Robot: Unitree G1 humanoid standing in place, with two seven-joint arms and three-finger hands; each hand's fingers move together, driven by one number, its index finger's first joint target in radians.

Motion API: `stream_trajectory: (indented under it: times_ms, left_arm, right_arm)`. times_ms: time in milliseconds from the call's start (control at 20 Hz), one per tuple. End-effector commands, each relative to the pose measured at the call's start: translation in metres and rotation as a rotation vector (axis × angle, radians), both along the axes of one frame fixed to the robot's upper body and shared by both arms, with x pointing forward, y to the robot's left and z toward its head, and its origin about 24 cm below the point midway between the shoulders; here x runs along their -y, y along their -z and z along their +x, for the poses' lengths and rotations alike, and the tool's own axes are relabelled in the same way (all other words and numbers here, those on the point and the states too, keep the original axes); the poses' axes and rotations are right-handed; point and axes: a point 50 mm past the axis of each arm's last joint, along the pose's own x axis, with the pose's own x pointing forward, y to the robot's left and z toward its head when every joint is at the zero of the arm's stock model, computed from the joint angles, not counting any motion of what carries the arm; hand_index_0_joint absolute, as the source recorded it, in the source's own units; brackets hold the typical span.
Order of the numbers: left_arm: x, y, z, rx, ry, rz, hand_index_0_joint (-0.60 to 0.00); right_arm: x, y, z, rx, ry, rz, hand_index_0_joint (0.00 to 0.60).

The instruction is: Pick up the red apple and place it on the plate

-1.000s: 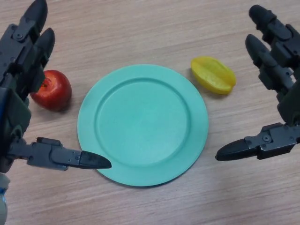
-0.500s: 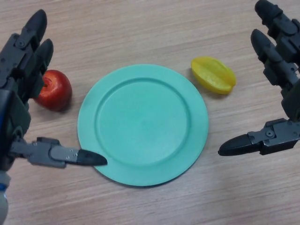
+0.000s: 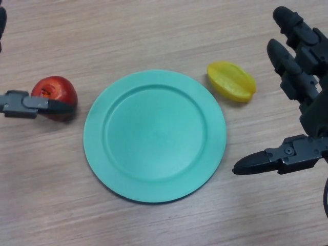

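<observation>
The red apple (image 3: 55, 88) lies on the wooden table, left of the green plate (image 3: 154, 134) and just off its rim. My left hand (image 3: 24, 104) shows only at the left edge. Its straight thumb lies across the near side of the apple, and a fingertip shows at the top left corner, far from the fruit. The hand is open and does not hold the apple. My right hand (image 3: 313, 115) is open at the right edge, to the right of the plate, with its thumb pointing toward the plate. Nothing lies on the plate.
A yellow star fruit (image 3: 231, 81) lies on the table just off the plate's upper right rim, between the plate and my right hand's fingers. The wooden table (image 3: 154, 225) runs on all sides.
My left hand has moved left and away from me, mostly out of view. Its thumb went from the plate's near left rim to the apple's near side. My right hand has barely shifted.
</observation>
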Motion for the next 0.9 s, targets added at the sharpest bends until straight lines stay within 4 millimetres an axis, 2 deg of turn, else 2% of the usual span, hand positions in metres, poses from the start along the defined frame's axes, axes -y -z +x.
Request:
stream_trajectory:
  times_ms: [50, 250, 550, 600, 650, 700, 750, 800, 850, 900]
  left_arm:
    - [-0.008, -0.037, 0.004, 0.214, -0.066, 0.093, 0.000]
    - [-0.012, -0.010, 0.026, 0.085, -0.070, 0.109, 0.000]
    - [-0.024, 0.014, 0.040, -0.017, -0.139, 0.054, 0.000]
    - [-0.024, 0.014, 0.040, -0.019, -0.139, 0.055, -0.050]
    - [-0.023, 0.015, 0.040, -0.023, -0.139, 0.072, -0.200]
    - [-0.022, 0.017, 0.041, -0.027, -0.140, 0.098, -0.300]
    - [-0.020, 0.020, 0.042, -0.037, -0.143, 0.155, -0.450]
    - [-0.019, 0.022, 0.044, -0.048, -0.144, 0.191, -0.551]
    - [-0.019, 0.024, 0.044, -0.068, -0.140, 0.193, -0.600]
    - [-0.019, 0.024, 0.044, -0.068, -0.142, 0.182, -0.600]
  right_arm:
    - [0.006, -0.026, -0.010, 0.191, 0.012, 0.046, 0.000]
    - [0.009, -0.024, -0.008, 0.170, 0.033, 0.046, 0.000]
    - [0.015, -0.022, -0.003, 0.146, 0.061, 0.023, 0.000]
    - [0.015, -0.022, -0.003, 0.146, 0.061, 0.023, 0.000]
    - [0.015, -0.022, -0.003, 0.146, 0.061, 0.023, 0.000]
    - [0.015, -0.022, -0.003, 0.146, 0.062, 0.024, 0.000]
    - [0.016, -0.022, -0.003, 0.147, 0.064, 0.025, 0.000]
    - [0.018, -0.023, -0.002, 0.148, 0.067, 0.022, 0.000]
    - [0.019, -0.022, -0.002, 0.145, 0.070, 0.020, 0.000]
    - [0.019, -0.022, -0.002, 0.143, 0.073, 0.018, 0.000]
